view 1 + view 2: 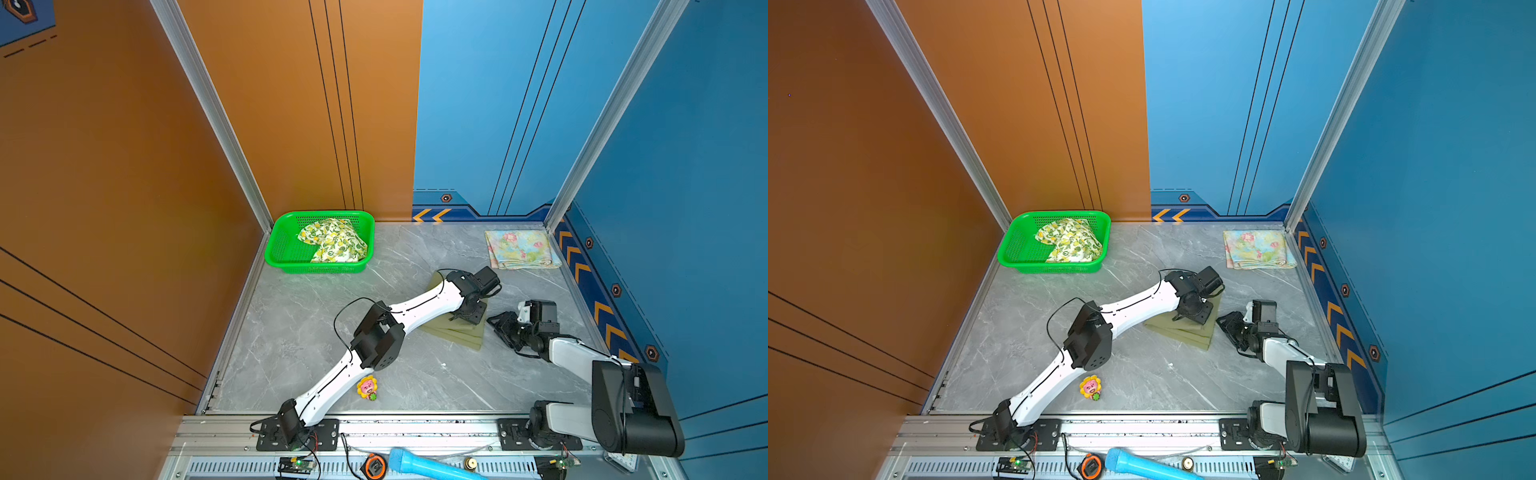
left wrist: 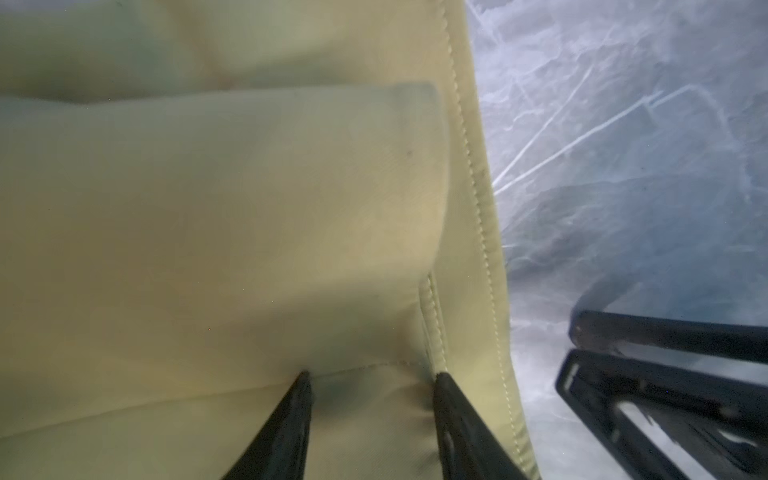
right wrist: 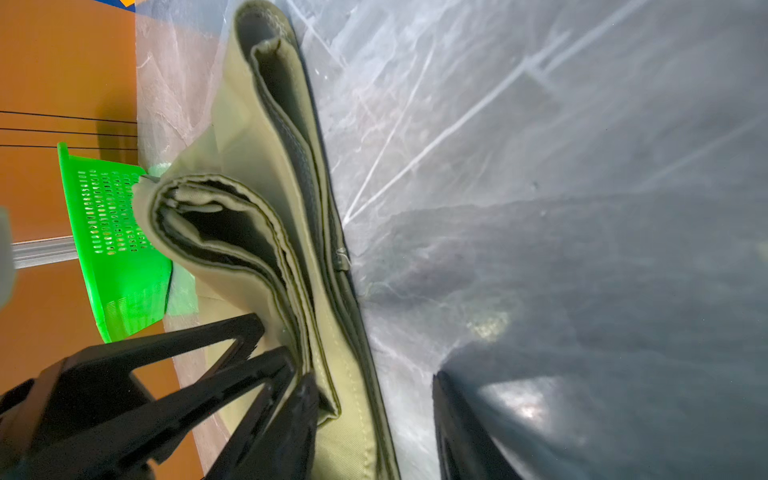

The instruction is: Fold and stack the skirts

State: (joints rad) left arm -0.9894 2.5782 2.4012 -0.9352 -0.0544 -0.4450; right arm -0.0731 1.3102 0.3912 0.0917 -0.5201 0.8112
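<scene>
Left claw half-hides folded olive skirt.

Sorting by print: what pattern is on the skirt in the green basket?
Lemon-print skirt: white with yellow lemons, green leaves; clearest in a top view.

Olive skirt partly hidden under left arm; blue tube cut off.

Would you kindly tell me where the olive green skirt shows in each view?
Top view: olive green skirt, centre-right.
Top view: centre-right too.
Left wrist: fills most of the frame.
Right wrist: folded layers beside the green basket.
Shared landmark: grey marble table.
</scene>
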